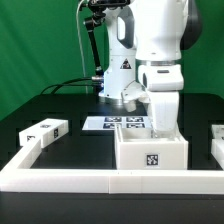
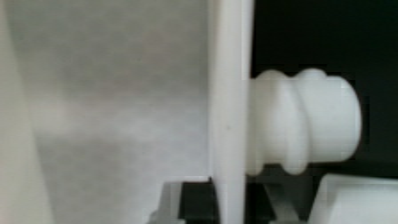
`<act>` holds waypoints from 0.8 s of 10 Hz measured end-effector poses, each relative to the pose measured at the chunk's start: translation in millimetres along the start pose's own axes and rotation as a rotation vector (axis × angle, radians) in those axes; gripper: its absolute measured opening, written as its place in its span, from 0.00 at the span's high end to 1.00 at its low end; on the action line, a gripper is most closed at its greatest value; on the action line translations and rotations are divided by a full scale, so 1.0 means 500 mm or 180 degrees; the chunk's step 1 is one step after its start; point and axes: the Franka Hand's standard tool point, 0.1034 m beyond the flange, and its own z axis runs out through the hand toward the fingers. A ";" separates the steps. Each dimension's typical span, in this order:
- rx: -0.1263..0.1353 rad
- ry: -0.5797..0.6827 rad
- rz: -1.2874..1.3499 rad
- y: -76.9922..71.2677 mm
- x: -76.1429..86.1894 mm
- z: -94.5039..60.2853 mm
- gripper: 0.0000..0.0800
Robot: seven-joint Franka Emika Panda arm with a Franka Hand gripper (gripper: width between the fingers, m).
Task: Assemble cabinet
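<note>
The white cabinet box [image 1: 132, 156] stands at the front of the table with a tag on its front face. My gripper [image 1: 160, 122] reaches straight down into the box's open top. In the wrist view the gripper [image 2: 228, 196] is shut on the thin edge of an upright white panel [image 2: 228, 90], with a dark finger [image 2: 198, 203] on each side. A white ribbed knob [image 2: 313, 125] sticks out from one side of the panel. A broad white surface [image 2: 98, 100] fills the other side. The fingertips are hidden in the exterior view.
The marker board [image 1: 112, 123] lies behind the box. A loose white tagged part [image 1: 45, 130] lies at the exterior view's left, another [image 1: 217, 143] at its right edge. A long low white border rail [image 1: 80, 177] runs along the front.
</note>
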 end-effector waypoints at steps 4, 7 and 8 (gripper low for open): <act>-0.0047 0.0051 0.0187 0.037 0.088 -0.005 0.95; -0.0096 0.0084 0.0261 0.064 0.125 -0.001 0.95; -0.0110 0.0088 0.0273 0.076 0.130 -0.001 0.95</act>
